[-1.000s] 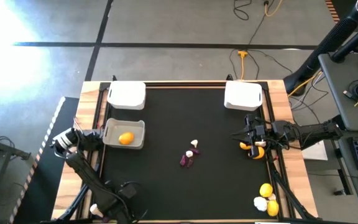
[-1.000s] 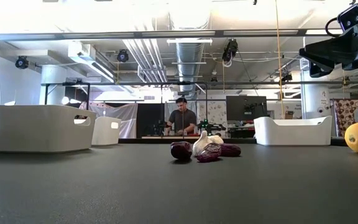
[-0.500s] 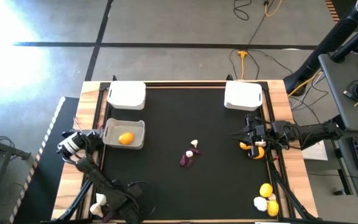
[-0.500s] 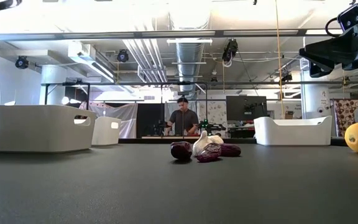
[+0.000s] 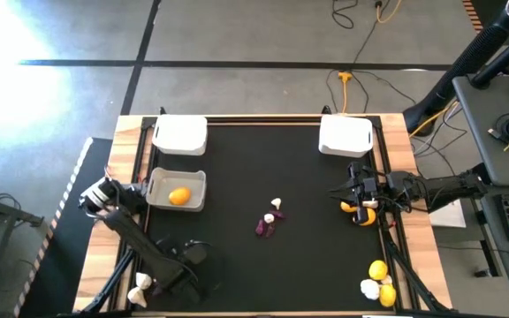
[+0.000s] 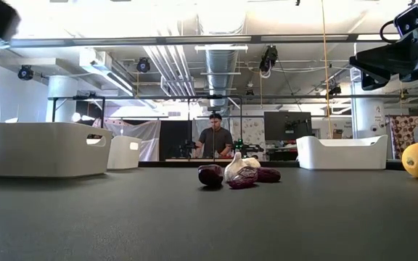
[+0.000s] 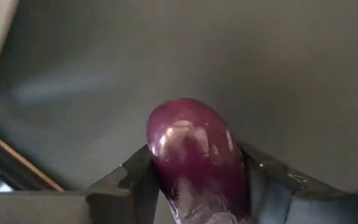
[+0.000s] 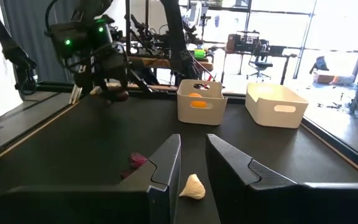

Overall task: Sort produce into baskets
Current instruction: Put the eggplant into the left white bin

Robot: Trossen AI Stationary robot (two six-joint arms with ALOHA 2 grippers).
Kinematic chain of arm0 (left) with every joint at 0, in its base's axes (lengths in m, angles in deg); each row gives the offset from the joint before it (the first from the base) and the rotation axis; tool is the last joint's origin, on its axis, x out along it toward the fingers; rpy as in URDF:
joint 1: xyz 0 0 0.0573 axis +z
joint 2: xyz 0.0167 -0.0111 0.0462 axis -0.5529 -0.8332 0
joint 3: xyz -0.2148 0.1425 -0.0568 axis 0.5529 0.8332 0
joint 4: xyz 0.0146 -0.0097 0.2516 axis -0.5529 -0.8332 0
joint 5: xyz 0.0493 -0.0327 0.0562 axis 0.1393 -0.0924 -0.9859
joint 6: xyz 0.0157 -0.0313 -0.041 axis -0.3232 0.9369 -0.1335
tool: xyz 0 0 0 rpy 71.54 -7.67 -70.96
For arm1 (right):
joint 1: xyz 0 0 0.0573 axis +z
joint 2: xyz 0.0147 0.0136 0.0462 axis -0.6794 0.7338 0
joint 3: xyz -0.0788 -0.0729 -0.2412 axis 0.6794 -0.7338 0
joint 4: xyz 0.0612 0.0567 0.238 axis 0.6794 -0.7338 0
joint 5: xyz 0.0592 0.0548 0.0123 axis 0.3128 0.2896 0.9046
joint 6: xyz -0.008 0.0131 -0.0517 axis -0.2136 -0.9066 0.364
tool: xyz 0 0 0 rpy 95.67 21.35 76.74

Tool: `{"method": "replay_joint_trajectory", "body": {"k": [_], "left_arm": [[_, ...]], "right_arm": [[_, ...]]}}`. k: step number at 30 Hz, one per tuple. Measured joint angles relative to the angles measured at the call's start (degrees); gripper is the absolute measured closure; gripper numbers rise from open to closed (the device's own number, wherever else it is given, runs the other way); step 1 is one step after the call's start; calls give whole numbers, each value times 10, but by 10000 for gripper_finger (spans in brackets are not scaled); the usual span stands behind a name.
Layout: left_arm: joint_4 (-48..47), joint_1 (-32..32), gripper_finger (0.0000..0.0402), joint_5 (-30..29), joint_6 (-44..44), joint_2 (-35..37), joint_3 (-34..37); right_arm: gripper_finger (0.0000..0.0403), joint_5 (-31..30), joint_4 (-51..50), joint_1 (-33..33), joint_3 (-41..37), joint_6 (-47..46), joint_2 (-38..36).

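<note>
- The left gripper (image 7: 197,186) has closed its fingers on a dark purple piece (image 7: 194,155) over the past second; in its wrist view the piece now sits clamped between the two fingers, glossy end pointing outward over the dark table (image 5: 263,168).
- From above, that arm has moved along the near-left corner of the table, and a white bulb (image 5: 140,283) shows beside it on the wooden edge there.
- The right gripper (image 8: 191,165) has not moved: it hangs at the right edge with its fingers close together, holding nothing (a narrow gap shows between them).
- Just beside it lies a lemon (image 5: 361,213); more yellow and white produce (image 5: 378,281) waits in the near-right corner.
- At mid-table a small cluster (image 6: 238,175) of purple pieces and a garlic bulb lies unsorted.
- The near-left basket (image 5: 177,190) already holds one orange; the far-left basket (image 5: 180,135) and far-right basket (image 5: 345,136) look empty.
- Judging by this, the grasp is made and the next step is carrying the purple piece to one of the empty baskets; most of the sorting remains.
</note>
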Motion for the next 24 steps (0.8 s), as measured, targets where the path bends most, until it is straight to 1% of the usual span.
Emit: {"method": "replay_joint_trajectory", "body": {"k": [3,6,9,13,15,17,20,24], "left_arm": [[-15,30,224,-29,-38,14,-10],[-84,88,227,-51,-100,27,-29],[-156,160,229,-97,-187,34,-61],[-207,266,229,-189,-311,38,-102],[-202,324,229,-228,-376,39,-114],[-205,385,229,-253,-427,42,-119],[-204,481,229,-303,-481,45,-119],[-200,604,229,-385,-514,48,-120]], "right_arm": [[335,0,0,0,0,-1,0],[335,0,0,0,0,0,0],[335,0,0,0,0,0,0],[335,0,0,0,0,0,0],[335,0,0,0,0,0,0],[335,0,0,0,0,-1,0],[335,0,0,0,0,0,0],[335,0,0,0,0,0,0]]}}
